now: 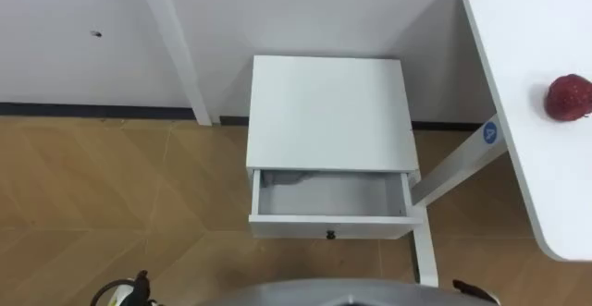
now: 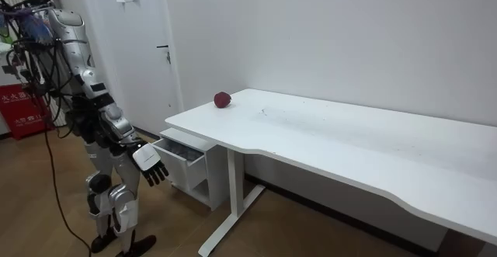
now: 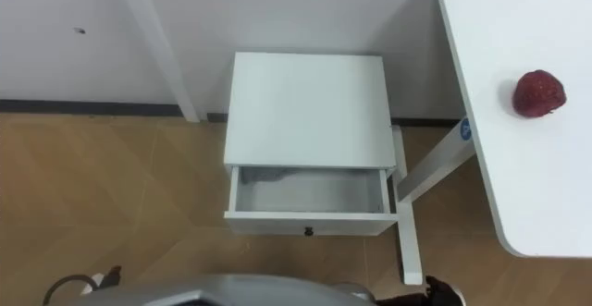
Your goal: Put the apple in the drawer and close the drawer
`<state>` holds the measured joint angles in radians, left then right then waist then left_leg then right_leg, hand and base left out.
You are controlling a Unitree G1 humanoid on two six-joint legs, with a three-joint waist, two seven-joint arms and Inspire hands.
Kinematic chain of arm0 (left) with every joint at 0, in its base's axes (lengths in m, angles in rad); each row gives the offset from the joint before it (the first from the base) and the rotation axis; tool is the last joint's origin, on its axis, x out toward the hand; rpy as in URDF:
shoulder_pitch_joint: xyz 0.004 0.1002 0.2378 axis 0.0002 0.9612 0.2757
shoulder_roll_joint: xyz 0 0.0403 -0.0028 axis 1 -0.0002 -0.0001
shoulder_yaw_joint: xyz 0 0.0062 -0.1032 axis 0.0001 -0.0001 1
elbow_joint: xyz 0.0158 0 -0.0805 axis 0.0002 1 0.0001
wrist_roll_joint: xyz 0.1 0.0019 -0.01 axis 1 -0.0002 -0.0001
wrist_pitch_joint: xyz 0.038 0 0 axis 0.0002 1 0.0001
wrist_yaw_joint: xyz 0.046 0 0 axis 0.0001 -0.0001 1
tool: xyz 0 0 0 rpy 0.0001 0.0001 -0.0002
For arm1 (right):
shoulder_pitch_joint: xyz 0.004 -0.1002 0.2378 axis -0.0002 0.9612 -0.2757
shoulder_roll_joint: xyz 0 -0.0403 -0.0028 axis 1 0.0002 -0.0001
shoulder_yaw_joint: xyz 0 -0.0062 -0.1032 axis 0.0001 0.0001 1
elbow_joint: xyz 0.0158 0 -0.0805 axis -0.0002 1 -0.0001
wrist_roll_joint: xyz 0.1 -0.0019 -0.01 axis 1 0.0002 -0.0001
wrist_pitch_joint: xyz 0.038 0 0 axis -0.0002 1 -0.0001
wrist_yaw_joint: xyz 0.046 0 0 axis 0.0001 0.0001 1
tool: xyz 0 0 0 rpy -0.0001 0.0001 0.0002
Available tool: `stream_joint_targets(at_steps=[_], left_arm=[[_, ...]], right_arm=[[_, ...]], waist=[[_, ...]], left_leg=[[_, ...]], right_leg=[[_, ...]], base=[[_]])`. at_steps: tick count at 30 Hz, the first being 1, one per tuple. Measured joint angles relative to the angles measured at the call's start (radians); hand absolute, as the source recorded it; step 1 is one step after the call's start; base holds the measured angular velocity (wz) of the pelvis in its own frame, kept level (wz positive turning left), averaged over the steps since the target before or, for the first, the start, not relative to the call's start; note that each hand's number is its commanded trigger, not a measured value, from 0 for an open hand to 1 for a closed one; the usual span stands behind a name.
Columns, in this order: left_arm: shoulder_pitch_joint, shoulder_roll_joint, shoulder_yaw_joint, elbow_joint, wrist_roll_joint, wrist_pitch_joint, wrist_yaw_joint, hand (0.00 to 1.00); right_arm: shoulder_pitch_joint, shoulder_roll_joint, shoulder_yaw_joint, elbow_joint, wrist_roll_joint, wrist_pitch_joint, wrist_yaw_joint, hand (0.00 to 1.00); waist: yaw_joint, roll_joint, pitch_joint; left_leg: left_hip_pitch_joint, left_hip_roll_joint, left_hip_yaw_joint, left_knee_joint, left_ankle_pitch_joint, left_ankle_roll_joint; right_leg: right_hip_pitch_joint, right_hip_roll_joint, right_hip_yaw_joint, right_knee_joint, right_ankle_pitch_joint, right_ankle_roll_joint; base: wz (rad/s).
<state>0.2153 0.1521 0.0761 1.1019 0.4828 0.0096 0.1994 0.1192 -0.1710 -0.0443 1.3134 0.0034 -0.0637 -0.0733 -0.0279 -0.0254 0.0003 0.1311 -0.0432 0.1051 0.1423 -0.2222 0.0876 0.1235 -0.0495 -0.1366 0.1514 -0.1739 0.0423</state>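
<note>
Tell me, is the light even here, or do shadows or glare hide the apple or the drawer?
Left eye view: the light is even, with no glare. The apple casts only a faint shadow on the white table, and the open drawer is shaded grey inside, yet its floor can be seen. Room view: there is soft shadow under the table, and the apple is plain to see.

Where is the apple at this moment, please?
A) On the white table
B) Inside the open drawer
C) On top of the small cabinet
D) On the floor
A: the apple lies on the table off to the robot's right, while the drawer stands open with nothing in it.
</note>
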Motion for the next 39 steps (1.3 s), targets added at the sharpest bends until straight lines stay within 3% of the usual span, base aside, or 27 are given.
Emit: stream_joint_targets(at_steps=[9, 14, 20, 23, 26, 32, 39], left_arm=[[0.008, -0.001, 0.0, 0.011, 0.0, 0.007, -0.016, 0.0], [0.008, -0.001, 0.004, 0.01, -0.001, 0.008, -0.016, 0.0], [0.002, 0.017, 0.086, 0.004, 0.0, -0.018, 0.0, 0.0], [-0.001, 0.017, 0.104, 0.004, -0.019, -0.021, 0.015, 0.0], [0.012, 0.017, 0.123, 0.0, -0.019, -0.036, 0.029, 0.0], [0.016, 0.022, 0.164, -0.007, -0.019, -0.04, 0.035, 0.0], [0.04, 0.026, 0.167, -0.055, -0.02, -0.039, 0.033, 0.0]], right_arm=[[0.002, 0.003, -0.014, 0.001, 0.046, 0.0, -0.001, 0.0], [0.002, 0.006, -0.059, 0.001, 0.233, -0.001, -0.002, 0.0], [0.019, 0.004, -0.255, -0.031, 0.547, -0.012, -0.042, 0.0], [0.026, 0.001, -0.306, -0.033, 0.717, -0.012, -0.056, 0.0], [0.019, 0.001, -0.456, -0.044, 0.958, -0.012, -0.071, 0.0], [0.028, -0.002, -0.572, -0.137, 1.227, -0.012, -0.139, 0.0], [0.017, -0.022, -0.66, -0.329, 1.296, -0.04, -0.237, 0.0]], waist=[[0.001, 0.0, 0.0001], [-0.005, -0.003, 0.0004], [-0.04, -0.003, 0.0007], [-0.057, -0.002, 0.001], [-0.083, -0.002, 0.0007], [-0.097, -0.009, -0.0005], [-0.113, -0.014, -0.0054]], left_leg=[[0.002, 0.0, 0.002, -0.006, 0.0, 0.0], [0.003, 0.001, 0.009, -0.007, 0.0, 0.0], [0.008, 0.004, 0.032, -0.008, -0.002, -0.001], [0.013, 0.006, 0.035, -0.009, -0.002, -0.002], [0.015, 0.008, 0.04, -0.011, -0.003, -0.003], [0.013, 0.014, 0.058, -0.01, -0.005, -0.007], [0.01, 0.013, 0.058, -0.008, -0.005, -0.007]], right_leg=[[-0.002, 0.002, 0.012, -0.001, 0.0, 0.0], [-0.004, 0.003, 0.022, -0.001, 0.0, 0.0], [-0.008, 0.008, 0.048, 0.001, 0.0, 0.0], [-0.006, 0.01, 0.051, 0.002, 0.0, 0.0], [-0.007, 0.013, 0.061, 0.006, 0.0, -0.001], [-0.023, 0.02, 0.082, 0.02, 0.002, -0.004], [-0.027, 0.02, 0.081, 0.021, 0.002, -0.004]], base=[[-0.01], [-0.03], [-0.11], [-0.04], [-0.07], [-0.1], [0.0]])
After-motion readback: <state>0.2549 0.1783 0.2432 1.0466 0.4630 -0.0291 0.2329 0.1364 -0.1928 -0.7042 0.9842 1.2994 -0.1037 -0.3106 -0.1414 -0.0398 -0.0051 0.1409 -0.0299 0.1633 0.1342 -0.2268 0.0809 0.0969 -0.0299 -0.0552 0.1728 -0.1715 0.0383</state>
